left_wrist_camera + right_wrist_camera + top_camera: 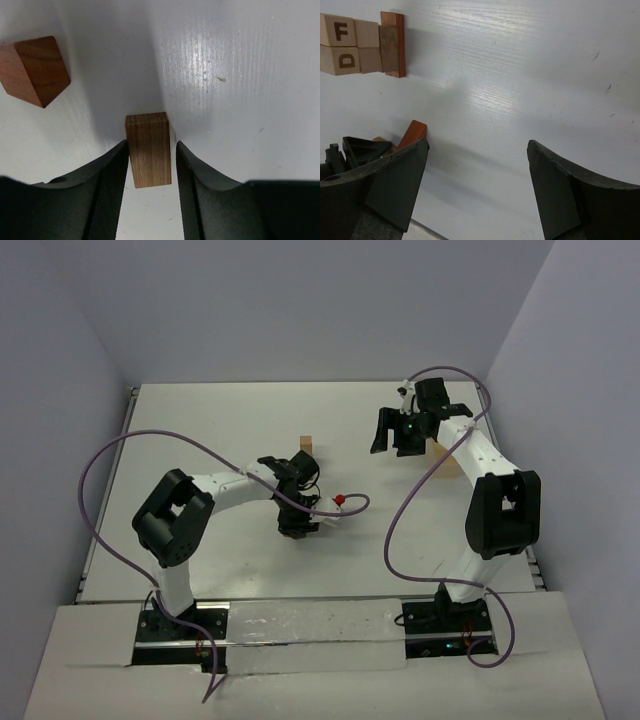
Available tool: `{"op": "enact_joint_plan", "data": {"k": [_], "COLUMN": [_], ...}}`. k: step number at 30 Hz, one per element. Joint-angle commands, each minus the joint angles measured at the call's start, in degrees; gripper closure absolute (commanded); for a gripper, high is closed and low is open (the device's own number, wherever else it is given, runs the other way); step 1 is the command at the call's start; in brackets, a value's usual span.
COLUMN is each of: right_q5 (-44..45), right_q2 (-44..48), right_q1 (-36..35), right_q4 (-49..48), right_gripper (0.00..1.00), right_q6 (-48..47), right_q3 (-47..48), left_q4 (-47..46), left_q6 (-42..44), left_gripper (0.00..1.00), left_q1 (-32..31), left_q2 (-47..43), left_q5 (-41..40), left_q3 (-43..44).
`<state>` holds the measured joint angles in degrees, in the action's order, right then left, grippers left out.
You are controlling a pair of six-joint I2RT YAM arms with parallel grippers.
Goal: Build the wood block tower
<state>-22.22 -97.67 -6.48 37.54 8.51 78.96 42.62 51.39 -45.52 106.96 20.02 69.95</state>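
Note:
A brown wood block stands on the white table between the fingers of my left gripper. The left finger touches its corner and a thin gap shows at the right finger, so the jaws stand slightly open. A reddish-brown block lies to the far left of it. The tower is a short tan column at mid-table. In the right wrist view the tower shows a red bar, a dark block, pale cubes and lettered blocks F and D. My right gripper hangs wide open over bare table.
A pale wooden piece shows partly behind the right arm. Purple cables loop over the table beside each arm. In the right wrist view the reddish block and part of the left gripper sit just left of my right gripper's left finger.

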Motion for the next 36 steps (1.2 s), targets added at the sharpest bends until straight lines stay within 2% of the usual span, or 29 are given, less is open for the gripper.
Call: {"op": "enact_joint_plan", "data": {"k": [1, 4, 7, 10, 14, 15, 21, 23, 26, 28, 30, 36], "right_q5": [-0.9, -1.2, -1.0, -0.6, -0.5, -0.5, 0.3, 0.9, 1.3, 1.8, 2.3, 3.0], "right_q2": [-0.2, -0.5, -0.2, 0.8, 1.2, 1.2, 1.8, 1.5, 1.0, 0.9, 0.7, -0.2], "right_q1": [0.4, 0.4, 0.5, 0.4, 0.5, 0.5, 0.4, 0.4, 0.4, 0.4, 0.4, 0.4], "right_q4": [-0.5, -0.4, -0.4, -1.0, -0.8, -0.8, -0.9, -0.8, -0.5, -0.4, -0.4, -0.3], "right_gripper": [0.13, 0.13, 0.13, 0.13, 0.13, 0.13, 0.13, 0.13, 0.13, 0.13, 0.13, 0.13], "right_q6": [0.4, 0.4, 0.3, 0.2, 1.0, 1.1, 1.4, 1.7, 1.9, 2.0, 2.1, 2.2], "right_q3": [2.3, 2.5, 2.4, 1.4, 1.7, 1.8, 1.8, 2.1, 2.7, 3.1, 3.5, 4.0], "left_q4": [-3.0, -4.0, -5.0, -4.9, -6.0, -6.4, -9.0, -9.9, -9.0, -8.9, -7.3, 6.5], "left_q6": [-1.1, -2.3, -4.1, -7.6, -14.6, -16.5, -34.4, -44.4, -62.8, -66.7, -70.3, -77.8], "left_gripper": [0.52, 0.54, 0.62, 0.74, 0.97, 1.0, 1.0, 1.0, 1.0, 1.0, 1.0, 1.0], "left_q1": [-0.4, -0.4, -0.4, -0.5, -1.0, -1.1, -1.6, -1.7, -1.8, -1.9, -1.9, -0.1], "left_q2": [0.2, 0.2, -0.2, -1.3, -5.7, -7.0, -13.1, -13.7, -12.1, -11.0, -8.5, 5.1], "left_q5": [-0.4, -1.4, -2.0, -1.6, -0.3, 0.1, -2.0, -7.4, -20.0, -25.3, -28.8, -34.1], "left_q3": [-1.0, -1.5, -1.7, -0.5, 1.2, 1.8, 7.9, 11.6, 18.6, 20.9, 27.2, 45.8]}}
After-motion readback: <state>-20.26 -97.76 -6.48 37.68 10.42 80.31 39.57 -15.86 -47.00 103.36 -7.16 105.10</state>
